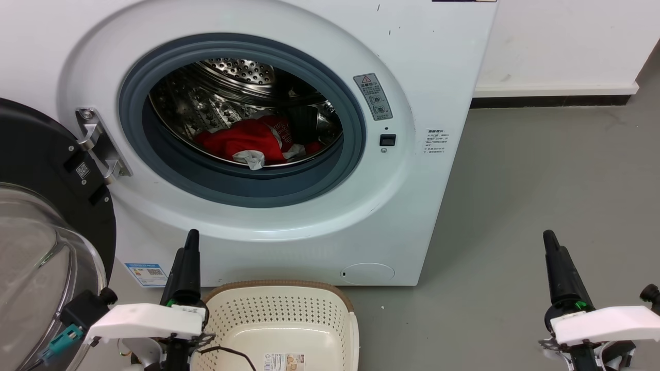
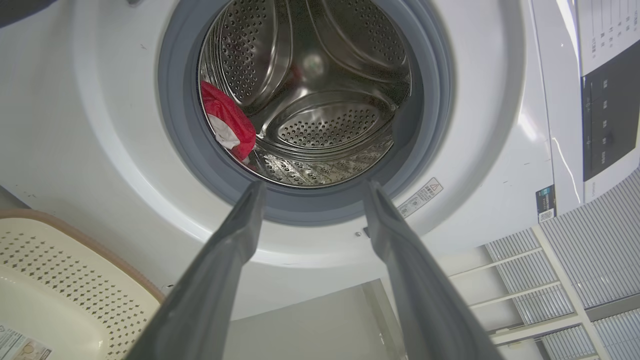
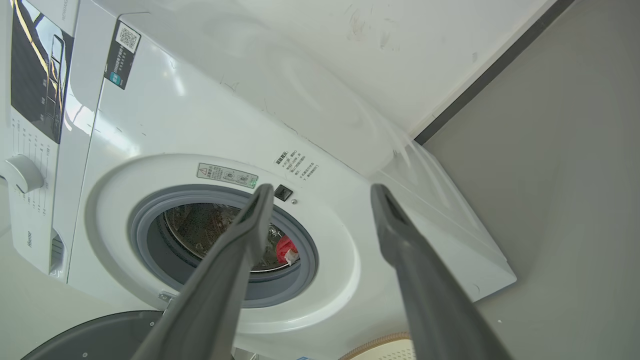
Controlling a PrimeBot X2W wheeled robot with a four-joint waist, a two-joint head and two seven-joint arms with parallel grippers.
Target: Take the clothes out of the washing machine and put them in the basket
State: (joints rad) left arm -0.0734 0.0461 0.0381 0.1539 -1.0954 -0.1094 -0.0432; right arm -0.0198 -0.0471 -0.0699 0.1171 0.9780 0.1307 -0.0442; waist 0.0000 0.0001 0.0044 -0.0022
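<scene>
The left gripper [image 1: 191,239] hangs at the near left, its two dark fingers spread apart and holding nothing. The right gripper [image 1: 550,240], at the near right above the grey floor [image 1: 541,180], is spread and unladen as well. Just right of the left gripper, the basket [image 1: 281,284] stands before the washing machine [image 1: 309,242]. Farther off, the clothes [image 1: 247,139] lie heaped, red with white patches, at the bottom of the steel drum [image 1: 237,69]. The door [image 1: 31,154] stands open at the left.
</scene>
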